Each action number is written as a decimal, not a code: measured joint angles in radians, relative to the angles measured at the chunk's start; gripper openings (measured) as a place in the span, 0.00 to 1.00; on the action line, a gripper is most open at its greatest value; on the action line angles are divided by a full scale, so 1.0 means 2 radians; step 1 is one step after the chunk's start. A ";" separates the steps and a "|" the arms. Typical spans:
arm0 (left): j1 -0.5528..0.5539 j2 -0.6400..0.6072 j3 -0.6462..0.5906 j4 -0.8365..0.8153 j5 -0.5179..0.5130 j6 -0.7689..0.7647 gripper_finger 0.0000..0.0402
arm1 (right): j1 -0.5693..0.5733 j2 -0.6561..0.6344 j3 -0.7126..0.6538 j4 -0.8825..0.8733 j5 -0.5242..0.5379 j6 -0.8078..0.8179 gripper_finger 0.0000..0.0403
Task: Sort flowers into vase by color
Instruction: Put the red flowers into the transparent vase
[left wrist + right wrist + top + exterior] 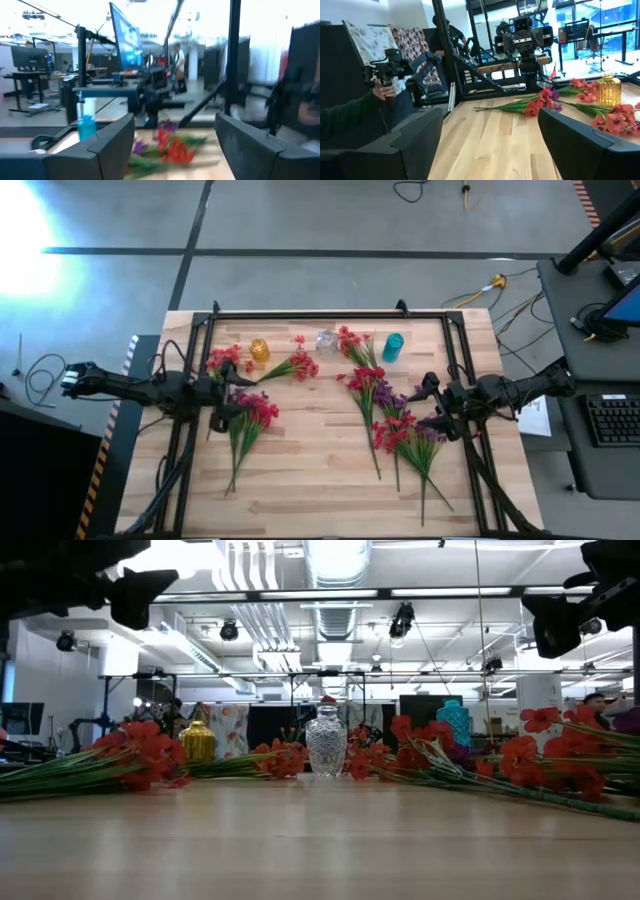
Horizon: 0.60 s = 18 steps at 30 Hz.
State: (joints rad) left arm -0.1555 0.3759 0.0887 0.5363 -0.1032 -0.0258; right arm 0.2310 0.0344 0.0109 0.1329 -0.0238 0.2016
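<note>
Both grippers stand with jaws apart and hold nothing. Left gripper (222, 395) hangs above the left side of the table (320, 480), over the heads of the left flower bunch (245, 428). Right gripper (432, 408) hangs above the right side, beside the right flower bunches (395, 425).

Hidden or unclear items:
- In the low view, only dark parts of both arms show at the upper corners; the fingertips are in view.
- The left wrist view is blurred. Its fingers (107, 150) frame a red and purple flower cluster (167, 147) that cannot be made out in detail.
- In the right wrist view, the fingers (580, 145) cover the near table edge. A hand (385, 91) holding a device shows beyond the table.

Arm pose: each arm reaches level from its own side toward the table centre, wrist raised clear of the wood.

Flowers lie loose on the table in several bunches, stems pointing to the near edge. Three vases stand along the far edge: yellow vase (260, 350), clear vase (326, 341), teal vase (393, 347). No flower stands in any vase.
</note>
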 joint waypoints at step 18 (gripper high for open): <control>0.001 0.008 0.004 0.071 0.012 -0.194 0.65 | 0.000 0.000 0.000 0.070 0.209 0.070 0.79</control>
State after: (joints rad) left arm -0.1544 0.3915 0.0967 0.6783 -0.0790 -0.4131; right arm 0.2302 0.0349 0.0109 0.2727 0.3946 0.3416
